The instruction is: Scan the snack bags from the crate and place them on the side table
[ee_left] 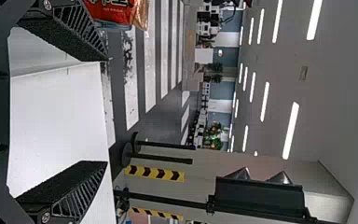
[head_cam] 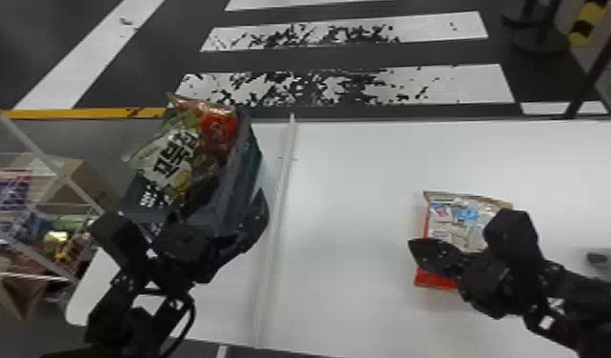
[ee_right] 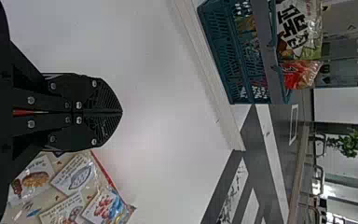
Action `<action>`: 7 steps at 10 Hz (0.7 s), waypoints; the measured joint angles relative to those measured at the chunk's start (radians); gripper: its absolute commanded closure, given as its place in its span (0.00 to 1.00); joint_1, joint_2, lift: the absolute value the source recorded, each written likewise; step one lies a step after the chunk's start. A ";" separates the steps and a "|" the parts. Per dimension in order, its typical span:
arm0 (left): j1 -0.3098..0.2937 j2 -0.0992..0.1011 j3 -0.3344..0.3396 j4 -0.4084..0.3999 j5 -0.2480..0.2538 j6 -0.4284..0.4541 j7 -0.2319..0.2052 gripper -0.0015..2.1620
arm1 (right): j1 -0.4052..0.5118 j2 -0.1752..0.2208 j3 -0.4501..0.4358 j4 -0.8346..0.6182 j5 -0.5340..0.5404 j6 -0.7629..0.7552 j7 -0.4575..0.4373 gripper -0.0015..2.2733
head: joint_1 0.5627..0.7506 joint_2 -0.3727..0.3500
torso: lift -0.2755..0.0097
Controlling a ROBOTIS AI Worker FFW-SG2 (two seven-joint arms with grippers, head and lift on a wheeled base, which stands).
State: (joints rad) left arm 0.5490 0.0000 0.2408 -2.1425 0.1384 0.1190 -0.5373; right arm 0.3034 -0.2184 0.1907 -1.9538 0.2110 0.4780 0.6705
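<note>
Head view: the dark teal plastic crate (head_cam: 245, 166) is positioned left of the pale raised strip (head_cam: 283, 176) on the white surface (head_cam: 352, 190). It contains a green-and-white snack bag with black lettering (head_cam: 169, 154) and a red-and-orange glossy snack bag (head_cam: 219, 124); both project above the rim. The left claw (head_cam: 188, 228) is located at the near side of the crate; contact between them cannot be determined. Left wrist view: the two black fingers of the left claw (ee_left: 103, 112) are spread wide, with no item between them. The right claw (head_cam: 414, 245) is located over a red-edged, beige printed snack bag (head_cam: 454, 223) lying flat on the surface, right of the strip. Right wrist view: the fingers of the right claw (ee_right: 121, 112) are pressed together.
</note>
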 measured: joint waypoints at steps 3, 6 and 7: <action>0.000 0.000 -0.001 -0.001 0.000 0.000 -0.001 0.04 | -0.079 0.030 0.075 0.101 0.078 0.018 -0.023 0.96 | 0.70 0.83 | 0.64; 0.003 0.000 0.004 0.001 0.001 0.000 -0.003 0.04 | -0.109 0.039 0.098 0.129 0.138 0.067 -0.025 0.96 | 0.70 0.83 | 0.64; 0.002 0.000 0.002 0.001 0.001 0.000 -0.003 0.04 | -0.110 0.038 0.097 0.134 0.150 0.074 -0.032 0.96 | 0.70 0.82 | 0.64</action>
State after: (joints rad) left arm 0.5507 0.0000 0.2432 -2.1415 0.1396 0.1190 -0.5400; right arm 0.1933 -0.1801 0.2872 -1.8198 0.3607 0.5523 0.6387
